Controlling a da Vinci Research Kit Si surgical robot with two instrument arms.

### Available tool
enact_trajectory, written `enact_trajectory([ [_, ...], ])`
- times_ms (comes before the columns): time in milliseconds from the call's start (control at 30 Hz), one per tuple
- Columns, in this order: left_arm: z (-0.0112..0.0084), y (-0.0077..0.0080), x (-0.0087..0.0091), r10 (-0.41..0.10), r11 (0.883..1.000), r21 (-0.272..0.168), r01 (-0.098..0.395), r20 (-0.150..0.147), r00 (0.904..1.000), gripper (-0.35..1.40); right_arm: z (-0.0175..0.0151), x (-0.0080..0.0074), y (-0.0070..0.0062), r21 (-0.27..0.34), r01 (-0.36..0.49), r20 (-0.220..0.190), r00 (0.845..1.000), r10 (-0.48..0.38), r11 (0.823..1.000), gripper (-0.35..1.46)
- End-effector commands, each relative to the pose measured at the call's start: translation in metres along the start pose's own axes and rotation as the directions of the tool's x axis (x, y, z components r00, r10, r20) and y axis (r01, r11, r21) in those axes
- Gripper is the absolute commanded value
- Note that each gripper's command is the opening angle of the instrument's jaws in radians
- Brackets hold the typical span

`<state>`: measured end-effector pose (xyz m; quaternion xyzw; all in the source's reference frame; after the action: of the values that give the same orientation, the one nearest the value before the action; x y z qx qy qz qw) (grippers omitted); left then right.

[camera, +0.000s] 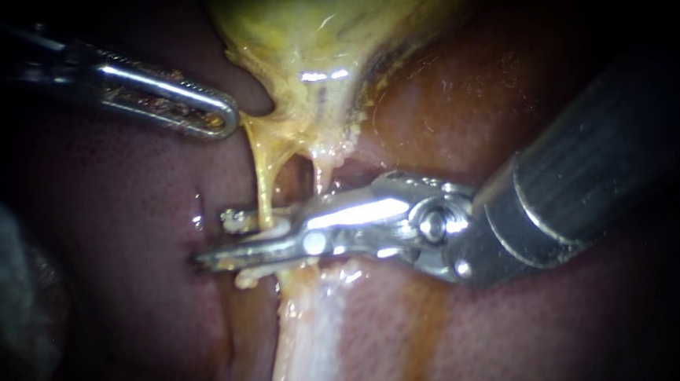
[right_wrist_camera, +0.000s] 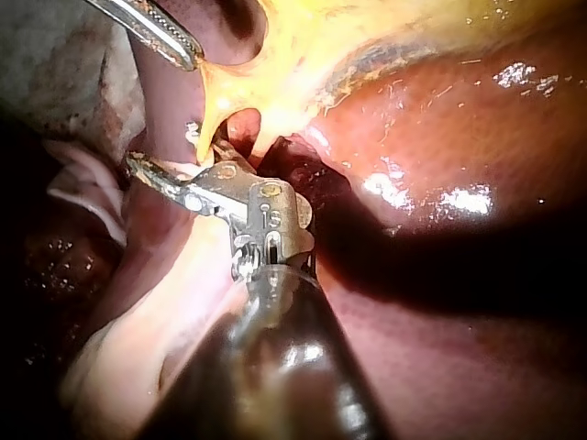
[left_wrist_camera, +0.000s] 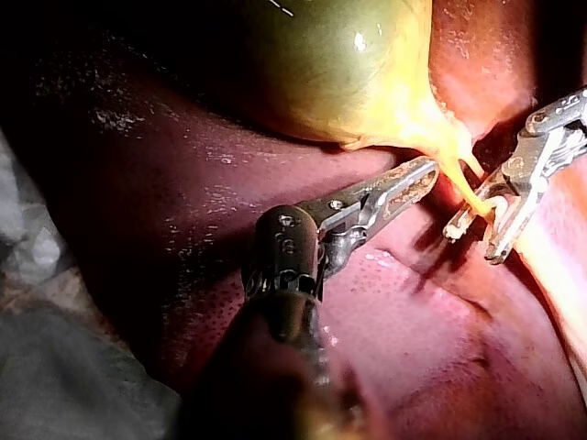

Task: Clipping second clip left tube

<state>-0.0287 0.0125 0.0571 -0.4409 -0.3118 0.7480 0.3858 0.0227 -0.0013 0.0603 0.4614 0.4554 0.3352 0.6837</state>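
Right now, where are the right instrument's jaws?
Endoscope view, left of centre: the right instrument holds its jaws open astride the left tube, below the gallbladder.

— What carries everything here?
— The liver (camera: 117, 224), dark red and wet. It spreads under the left instrument (camera: 222, 117) and the right instrument (camera: 215, 239).
— What lies directly on it?
— The yellow-green gallbladder (left_wrist_camera: 339, 64), ahead of the left instrument. A pale band of tissue (camera: 312, 330) runs under the right instrument.
— And below the liver?
— Grey cloth (left_wrist_camera: 55, 385) shows beside the left instrument's shaft. More I cannot tell.
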Motion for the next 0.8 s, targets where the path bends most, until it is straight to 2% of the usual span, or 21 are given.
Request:
enact_trajectory([
  [33, 0.0, 0.0, 0.0, 0.0, 1.0, 0.001, 0.0, 0.0, 1.0, -0.35, -0.0001, -0.0002, 0.0001, -0.001, -0.011, -0.001, 1.0, 0.011, 1.0, 0.48],
  [267, 0.0, 0.0, 0.0, 0.0, 1.0, 0.0, 0.0, 0.0, 1.0, -0.35, -0.0005, -0.0016, 0.0003, 0.028, -0.008, 0.035, 0.999, 0.007, 1.0, 0.48],
  [433, 0.0, 0.0, 0.0, 0.0, 1.0, 0.0, 0.0, 0.0, 1.0, -0.35, -0.0005, -0.0018, 0.0, 0.042, -0.006, 0.038, 0.999, 0.004, 0.999, 0.48],
  [567, -0.0001, 0.0, 0.0, 0.0, 1.0, 0.0, 0.0, 0.0, 1.0, -0.35, -0.0007, -0.002, -0.0007, 0.063, -0.002, 0.042, 0.999, -0.001, 0.998, 0.49],
  [800, -0.0002, 0.0, -0.0001, 0.0, 1.0, 0.0, 0.0, 0.0, 1.0, -0.35, -0.0005, -0.0019, -0.0032, 0.138, 0.004, 0.046, 0.999, -0.011, 0.99, 0.48],
])
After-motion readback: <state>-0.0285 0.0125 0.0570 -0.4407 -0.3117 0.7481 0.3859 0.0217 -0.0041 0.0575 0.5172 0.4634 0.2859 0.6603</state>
